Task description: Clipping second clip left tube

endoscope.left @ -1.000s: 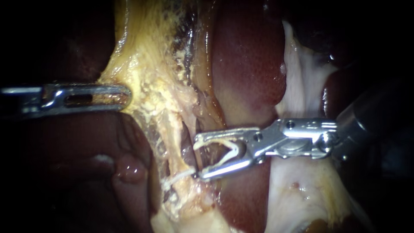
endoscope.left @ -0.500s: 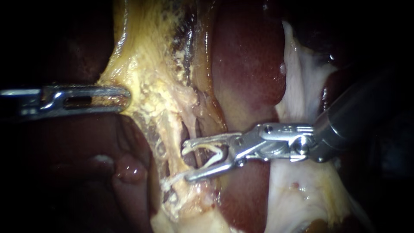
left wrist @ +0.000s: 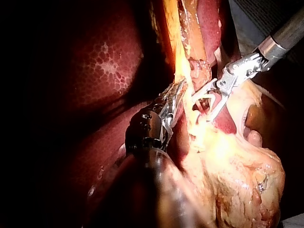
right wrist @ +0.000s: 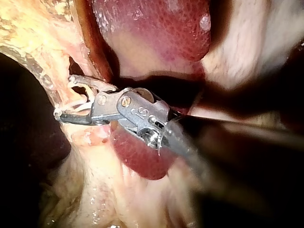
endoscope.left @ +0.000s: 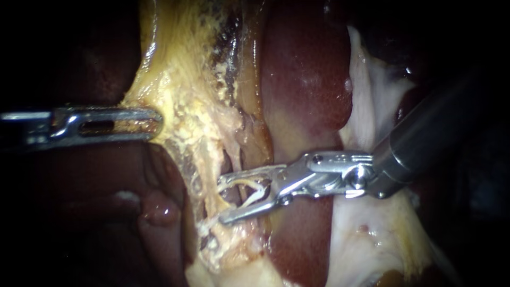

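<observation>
The left instrument's pincer (endoscope.left: 157,120) clamps the fatty tissue (endoscope.left: 183,109) taut, likely to expose the tube (endoscope.left: 232,159), which lies just left of the right instrument's pincer (endoscope.left: 219,201), spread wide and carrying a white clip (endoscope.left: 249,192).

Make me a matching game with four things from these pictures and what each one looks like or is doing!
Things:
1. left instrument
2. right instrument
3. liver
4. clip

Descriptions:
A. dark red
B. white, V-shaped
C. jaws carrying the clip
D. jaws gripping yellow tissue

Pairs: 1-D, 2-C, 3-A, 4-B
</observation>
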